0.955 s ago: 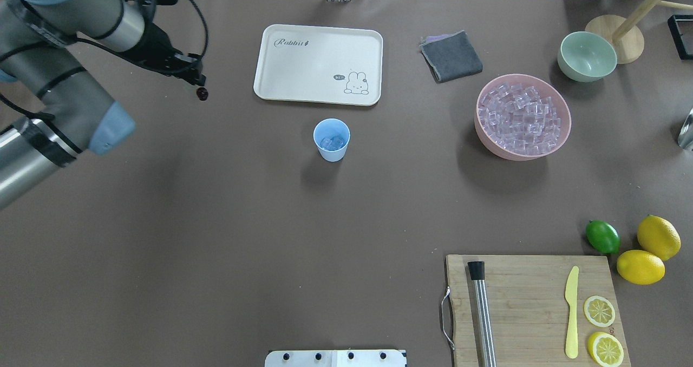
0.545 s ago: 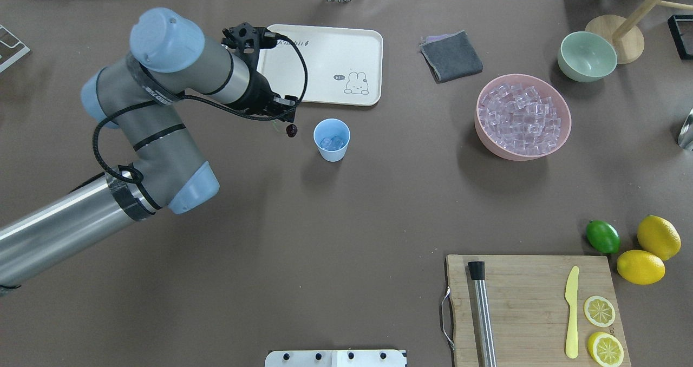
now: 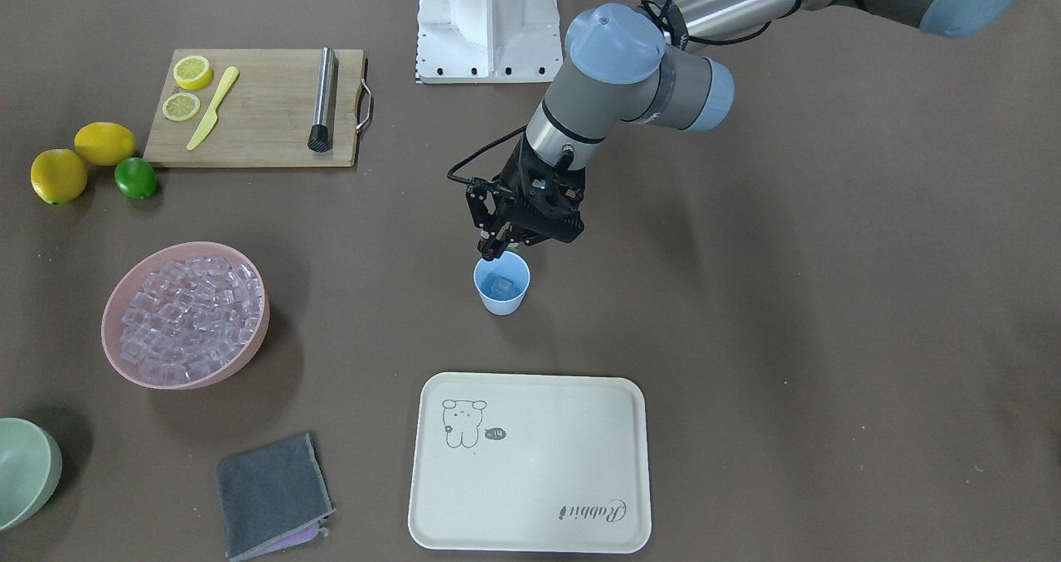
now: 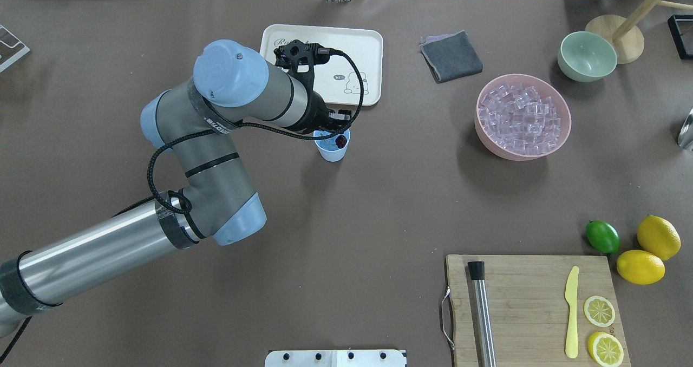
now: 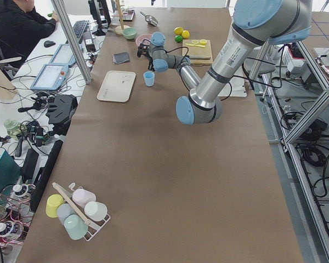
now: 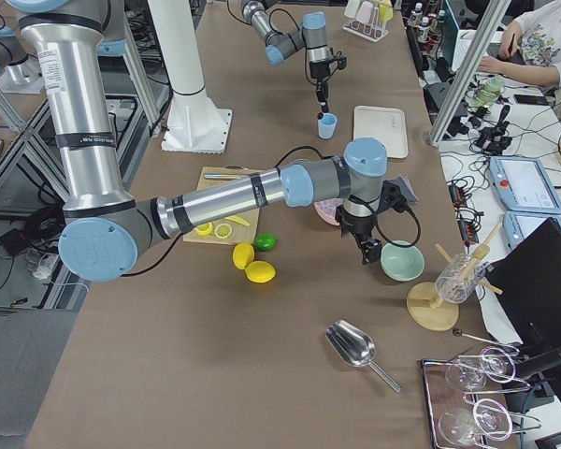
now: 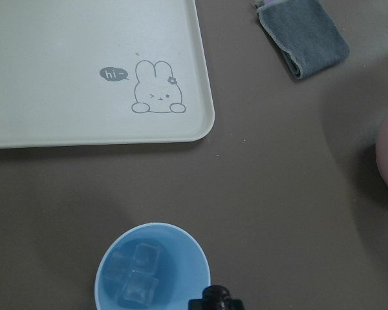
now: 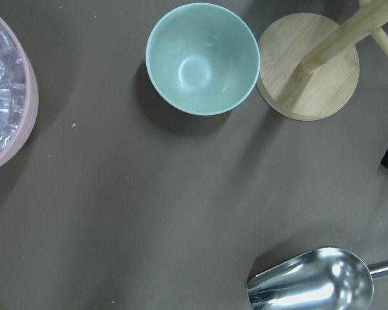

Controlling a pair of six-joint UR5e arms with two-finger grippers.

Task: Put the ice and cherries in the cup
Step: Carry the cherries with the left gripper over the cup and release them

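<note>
The light-blue cup (image 4: 330,153) stands mid-table in front of the cream tray and holds a few ice cubes (image 7: 136,274). My left gripper (image 4: 337,131) is shut on the stems of the dark cherries (image 4: 341,140), which hang just over the cup's rim on its right side. In the front view the gripper (image 3: 491,247) is right above the cup (image 3: 501,290). The cherries show at the bottom of the left wrist view (image 7: 216,296). More ice (image 4: 520,115) fills the pink bowl. My right gripper (image 6: 369,251) hovers near the pale green bowl; it is open.
A cream rabbit tray (image 4: 360,45) lies behind the cup and a grey cloth (image 4: 451,56) right of it. A pink bowl (image 4: 487,139), green bowl (image 4: 587,56), wooden stand (image 8: 310,71) and metal scoop (image 8: 317,281) are at the right. A cutting board (image 4: 530,302), lime (image 4: 602,236) and lemons sit front right.
My left arm has swung right across the table with the cherries, from the far left to just above the cup. The cup and bowls have not moved.
</note>
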